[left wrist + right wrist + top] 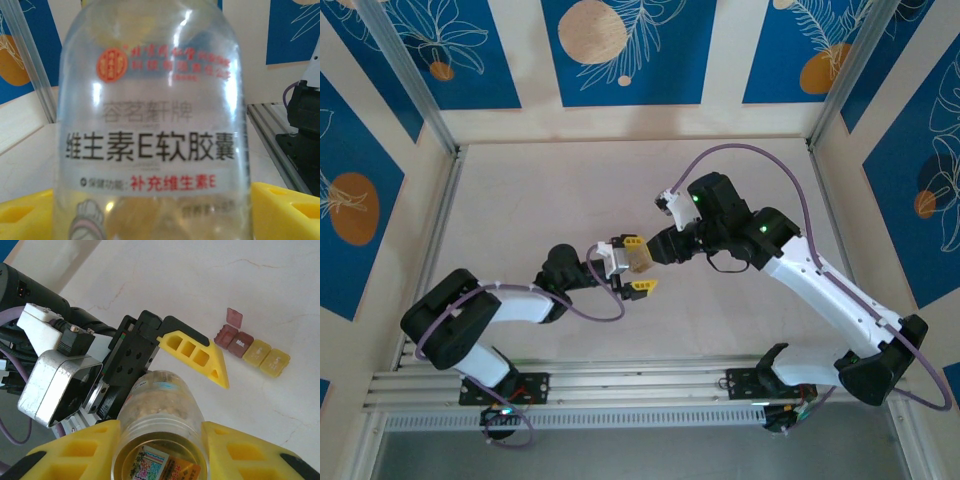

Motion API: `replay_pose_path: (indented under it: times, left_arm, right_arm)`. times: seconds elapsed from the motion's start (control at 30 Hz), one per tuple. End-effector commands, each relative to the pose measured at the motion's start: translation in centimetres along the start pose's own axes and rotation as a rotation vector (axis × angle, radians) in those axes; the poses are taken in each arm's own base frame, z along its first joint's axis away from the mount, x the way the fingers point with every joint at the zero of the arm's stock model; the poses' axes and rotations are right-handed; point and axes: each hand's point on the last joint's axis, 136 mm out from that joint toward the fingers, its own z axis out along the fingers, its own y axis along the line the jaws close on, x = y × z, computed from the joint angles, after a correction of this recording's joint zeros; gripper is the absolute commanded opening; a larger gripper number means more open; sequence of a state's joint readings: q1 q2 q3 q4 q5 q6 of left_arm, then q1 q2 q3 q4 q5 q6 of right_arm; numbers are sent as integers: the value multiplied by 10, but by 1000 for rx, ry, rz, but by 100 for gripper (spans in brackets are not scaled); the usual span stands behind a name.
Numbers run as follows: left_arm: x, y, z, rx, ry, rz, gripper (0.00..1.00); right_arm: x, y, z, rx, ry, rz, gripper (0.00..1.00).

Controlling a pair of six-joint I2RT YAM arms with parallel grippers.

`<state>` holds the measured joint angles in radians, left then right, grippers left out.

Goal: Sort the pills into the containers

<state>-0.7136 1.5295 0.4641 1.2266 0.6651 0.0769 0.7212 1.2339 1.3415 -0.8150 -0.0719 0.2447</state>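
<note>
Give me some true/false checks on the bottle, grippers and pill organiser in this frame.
1. Only the right gripper is closed on the bottle. True.
2. The bottle is empty. False: tan pills show through its clear wall.
3. The pill organiser lies on the table, apart from the bottle. True.
4. All the organiser's lids are shut. False: the lid of the end dark red compartment stands open.
5. Every compartment is yellow. False: two are dark red and two are yellow.
</note>
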Motion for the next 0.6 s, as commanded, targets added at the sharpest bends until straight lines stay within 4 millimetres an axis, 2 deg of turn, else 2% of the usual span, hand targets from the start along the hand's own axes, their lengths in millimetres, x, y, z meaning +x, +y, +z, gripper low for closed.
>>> replay_pose_path:
  times: [0.0, 0.57]
  left_arm:
    - [-15, -2, 0, 36, -49, 21, 82]
    - [-23, -5, 1, 61, -82, 16, 74]
  right_arm:
    - [-5, 4, -3, -20, -17, 8, 0]
    - [-6, 3, 2, -13, -2, 18, 0]
